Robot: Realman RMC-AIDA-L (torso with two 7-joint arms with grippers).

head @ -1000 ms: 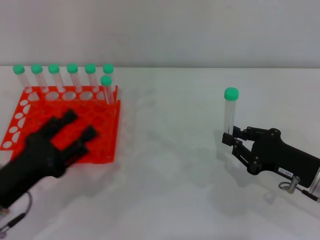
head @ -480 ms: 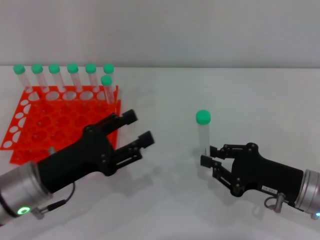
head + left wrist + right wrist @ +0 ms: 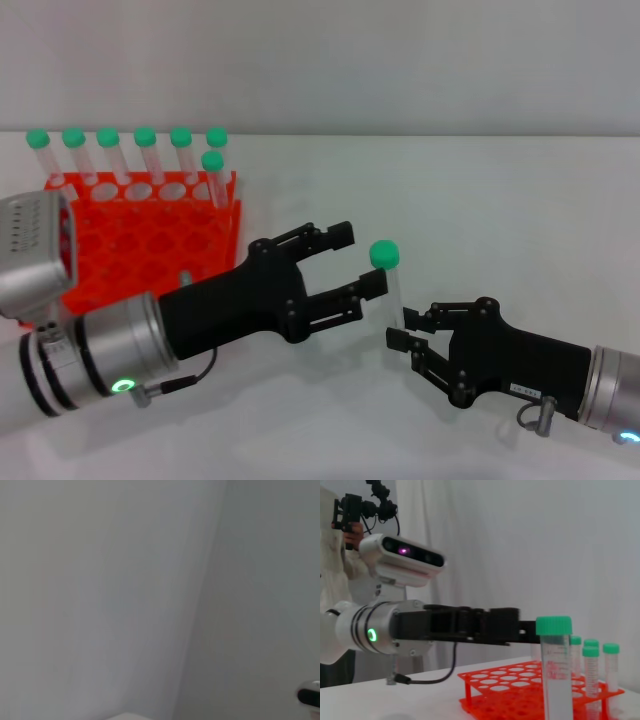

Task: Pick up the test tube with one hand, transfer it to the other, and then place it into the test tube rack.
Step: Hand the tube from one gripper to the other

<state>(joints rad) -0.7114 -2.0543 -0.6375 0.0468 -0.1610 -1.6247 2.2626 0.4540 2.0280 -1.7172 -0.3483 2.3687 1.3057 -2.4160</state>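
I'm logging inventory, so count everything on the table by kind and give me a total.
Green-capped test tubes standing in the rack: 7
Green-capped test tube held by the right pincer: 1
Orange-red test tube rack: 1
Total: 9

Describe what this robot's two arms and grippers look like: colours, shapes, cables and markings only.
Both grippers, left gripper and right gripper, are matte black with slim jointed claw fingers. Each joins a silver-and-white cylindrical arm with black bands. The left arm has a glowing green ring light and a thin black cable; the right has a small white label, a metal ring and a blue light.
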